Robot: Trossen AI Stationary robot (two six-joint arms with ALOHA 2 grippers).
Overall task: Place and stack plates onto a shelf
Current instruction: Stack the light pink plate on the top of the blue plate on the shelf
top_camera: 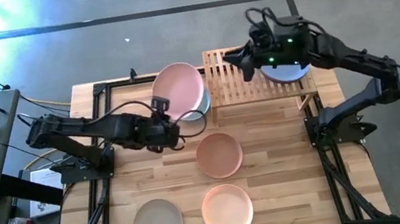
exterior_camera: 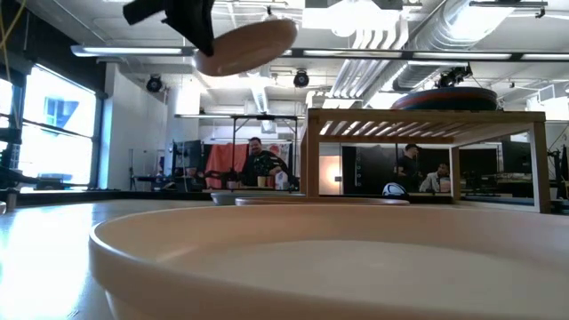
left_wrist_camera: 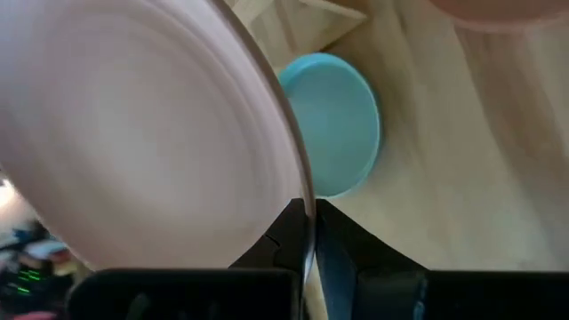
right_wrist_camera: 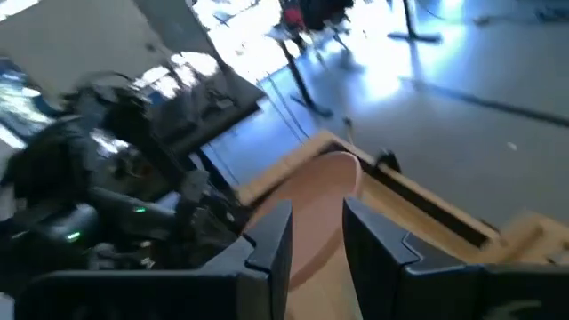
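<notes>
- Pink plate (top_camera: 179, 91) hangs raised above the table, its rim pinched between the closed fingers of the left gripper (top_camera: 163, 123); from that pincer it tilts up and away toward the shelf (top_camera: 253, 79).
- Just under the held plate, past the fingertips, a pale grey-blue plate (left_wrist_camera: 333, 120) lies flat on the wooden tabletop (top_camera: 274, 172).
- Beyond the pincer, the shelf of light wooden slats stands on slim legs, already carrying plates (top_camera: 287, 72) at its far end.
- Right gripper (top_camera: 233, 59) hovers over the shelf's slats, on the far side of the pink plate from the left pincer, its fingers parted and holding nothing.
- Nearer the table's front edge than the pincer, three matte round plates rest apart: a tan plate (top_camera: 219, 155), a peach plate (top_camera: 227, 209) and a beige-grey plate (top_camera: 157, 223).
- People (exterior_camera: 258, 164) sit in the room behind.
</notes>
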